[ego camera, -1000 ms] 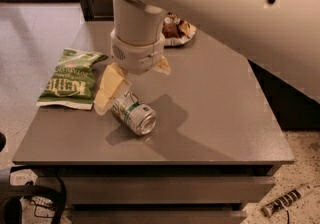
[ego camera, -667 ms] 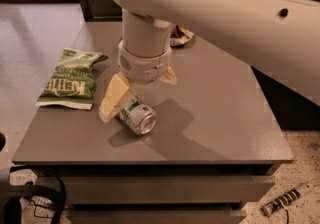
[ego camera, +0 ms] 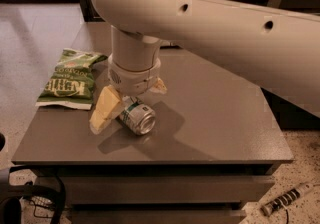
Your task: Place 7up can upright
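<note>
7up can (ego camera: 138, 118), smooth metal cyl., lies on its side under spread-apart end effector (ego camera: 131, 104).

A green crisp bag (ego camera: 70, 78) lay flat at the grey table's (ego camera: 225, 128) left edge, with the gripper (ego camera: 130, 107) just right of it; a striped cable (ego camera: 287, 199) lay lower right.

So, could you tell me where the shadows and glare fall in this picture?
Camera view: under overhead light the white arm casts a dark shadow on the grey tabletop in front of the small silver-and-green drink can, which lies on its side under the gripper; the can's end glints; top-left corner washed out.
</note>
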